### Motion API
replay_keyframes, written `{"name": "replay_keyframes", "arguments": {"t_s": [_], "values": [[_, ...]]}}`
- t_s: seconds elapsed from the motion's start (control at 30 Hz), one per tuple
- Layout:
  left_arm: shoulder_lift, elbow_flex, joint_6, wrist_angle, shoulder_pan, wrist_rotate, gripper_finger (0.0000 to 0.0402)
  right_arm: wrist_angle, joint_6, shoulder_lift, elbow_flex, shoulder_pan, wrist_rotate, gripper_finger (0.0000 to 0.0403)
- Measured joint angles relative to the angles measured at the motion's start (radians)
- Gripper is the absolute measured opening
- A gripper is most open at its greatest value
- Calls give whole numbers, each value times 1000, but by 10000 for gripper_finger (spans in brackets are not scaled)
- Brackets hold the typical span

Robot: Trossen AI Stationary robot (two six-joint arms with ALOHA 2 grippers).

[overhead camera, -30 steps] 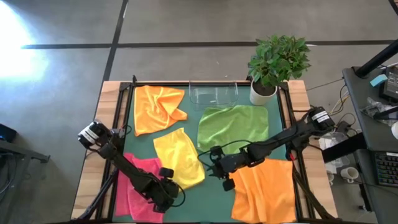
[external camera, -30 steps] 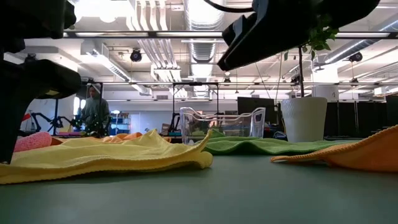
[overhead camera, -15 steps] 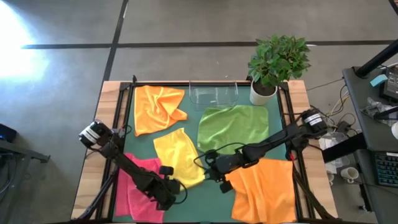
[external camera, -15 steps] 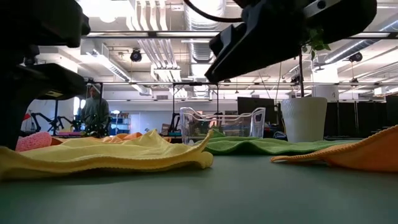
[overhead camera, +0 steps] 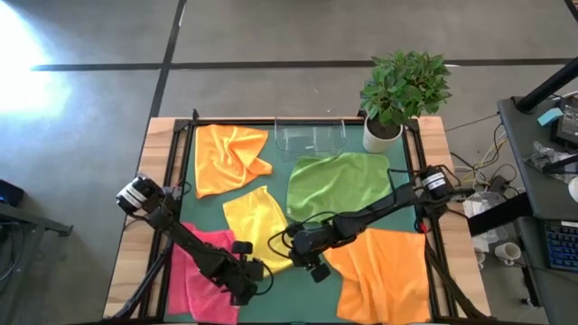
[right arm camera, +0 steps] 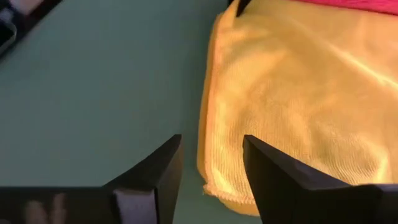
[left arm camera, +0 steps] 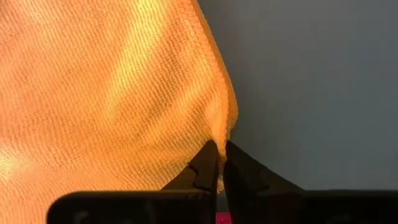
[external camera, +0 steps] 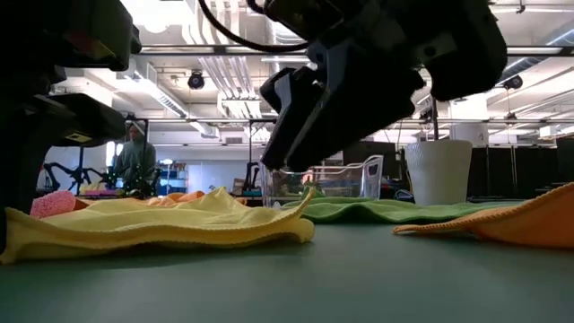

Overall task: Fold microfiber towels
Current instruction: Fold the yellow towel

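The yellow towel (overhead camera: pixel 260 226) lies spread on the green mat, with a pink towel (overhead camera: pixel 200 271) to its left. My left gripper (overhead camera: pixel 256 271) is at the towel's near left corner and is shut on it (left arm camera: pixel 217 167). My right gripper (overhead camera: pixel 292 246) hovers open just above the towel's near right corner (right arm camera: pixel 214 186). Its two fingers (right arm camera: pixel 155 168) stand on either side of that corner, and I cannot tell whether they touch it. In the low view the right gripper (external camera: pixel 285 148) hangs over the towel's right end (external camera: pixel 300 226). My left gripper pinches the yellow towel's near left corner (left arm camera: pixel 219 134) between its two fingers, which come steeply from above. The corner's tip is gathered into a small peak at the fingertips. The rest of the towel lies on the mat.
A lime green towel (overhead camera: pixel 339 183) lies at the far right and an orange towel (overhead camera: pixel 230 155) at the far left. Another orange towel (overhead camera: pixel 384 275) lies at the near right. A clear container (overhead camera: pixel 312 137) and a potted plant (overhead camera: pixel 397 90) stand at the far edge.
My right gripper has gone toward the table's left edge and down, to the yellow towel's near right corner. The yellow towel's end by my left gripper stands a little higher in the low view than before.
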Motion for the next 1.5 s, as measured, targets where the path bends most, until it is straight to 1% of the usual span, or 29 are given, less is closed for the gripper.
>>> {"name": "replay_keyframes", "arguments": {"t_s": [0.17, 0.33, 0.53, 0.67, 0.8, 0.87, 0.93, 1.1, 1.23, 1.33, 1.5], "values": [[2, 7, 0, 11, 0, -3, 1, -3, -50, 33, -10, -15, -5, 168], [2, 7, 0, 10, 0, -6, 0, -8, -56, 87, -5, -18, -3, 159], [1, 7, -23, 9, 0, -7, 0, -21, -43, 108, 2, -16, 32, 144], [1, 7, -23, 8, 0, -7, 0, -27, -17, 100, 1, -17, 33, 113], [1, 12, -26, 0, 7, -6, 0, -34, -12, 97, 0, -17, 32, 56], [1, 16, -56, 2, 10, -6, 0, -39, 12, 96, 0, -17, 30, 26], [0, 18, -99, 2, 13, -6, 0, -50, 52, 91, 0, -17, 35, 14], [-5, 36, -128, 4, 13, -5, 0, -127, 137, 45, -3, -12, 63, 10], [-21, 72, -129, 3, 13, 3, 0, -189, 230, -17, -3, 8, 58, 9], [-40, 105, -131, 4, 13, 19, 0, -209, 314, -46, -2, 36, 50, 9], [-41, 181, -191, 10, 13, 67, 0, -226, 451, -58, 23, 115, 47, 9]]}}
